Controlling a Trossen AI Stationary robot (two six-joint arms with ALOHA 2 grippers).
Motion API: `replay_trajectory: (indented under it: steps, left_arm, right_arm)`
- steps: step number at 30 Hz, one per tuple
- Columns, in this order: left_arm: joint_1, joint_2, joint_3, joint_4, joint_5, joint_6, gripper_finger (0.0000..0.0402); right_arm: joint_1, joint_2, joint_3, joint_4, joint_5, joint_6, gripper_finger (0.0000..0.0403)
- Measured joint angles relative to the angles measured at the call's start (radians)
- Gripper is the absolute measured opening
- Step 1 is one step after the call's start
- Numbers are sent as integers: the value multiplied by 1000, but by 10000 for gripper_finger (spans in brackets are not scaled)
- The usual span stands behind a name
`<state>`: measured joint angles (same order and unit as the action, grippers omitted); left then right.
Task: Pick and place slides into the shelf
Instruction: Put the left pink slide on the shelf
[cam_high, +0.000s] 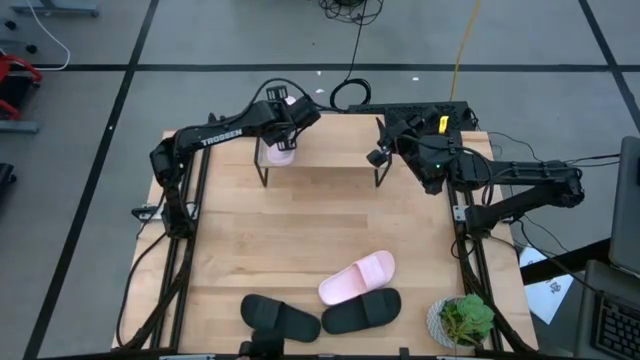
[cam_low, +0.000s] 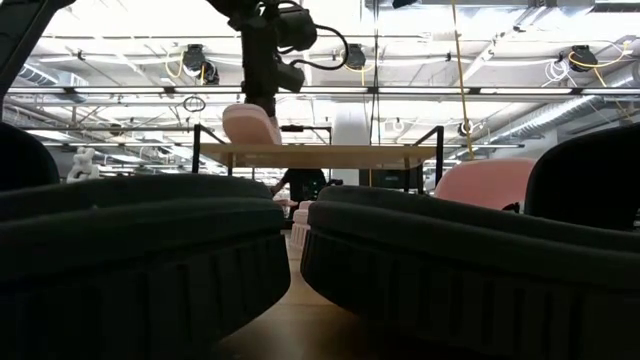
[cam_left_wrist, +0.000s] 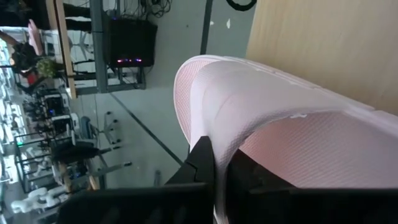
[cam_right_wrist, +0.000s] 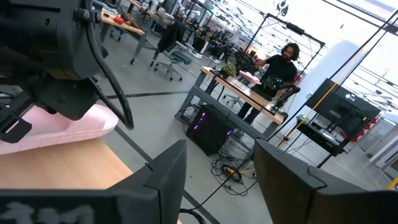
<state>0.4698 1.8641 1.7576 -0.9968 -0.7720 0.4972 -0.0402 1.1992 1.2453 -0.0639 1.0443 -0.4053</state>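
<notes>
A pale pink slide (cam_high: 280, 151) is at the left end of the shelf (cam_high: 335, 152), a light wood plank on black legs at the table's far side. My left gripper (cam_left_wrist: 217, 177) is shut on it from above. In the low view this slide (cam_low: 250, 124) stands tilted on the plank (cam_low: 330, 155). The other pink slide (cam_high: 357, 277) and two black slides (cam_high: 280, 318) (cam_high: 362, 311) lie on the table near its front edge. My right gripper (cam_right_wrist: 217, 180) hovers open at the shelf's right end (cam_high: 383, 150), holding nothing. My left gripper pinches the pink slide's wide strap at its edge (cam_left_wrist: 214, 146), one finger (cam_left_wrist: 249, 171) under the strap and one (cam_left_wrist: 198, 163) outside it. The fingers come slanting down from the table's left. The slide is tilted, its lower part on the shelf's top (cam_low: 258, 140).
A potted plant (cam_high: 462, 320) stands at the table's near right corner. Bare tabletop (cam_high: 300, 225) lies between the shelf and the slides in front. A power strip and cables (cam_high: 410, 107) run behind the shelf. A person (cam_right_wrist: 277, 68) is at a desk far off in the room.
</notes>
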Motion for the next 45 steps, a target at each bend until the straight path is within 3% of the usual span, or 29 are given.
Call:
replay_trajectory:
  steps: [45]
  left_arm:
    - [3,0,0,-83,15,10,0]
  right_arm:
    - [0,0,0,0,-2,26,173]
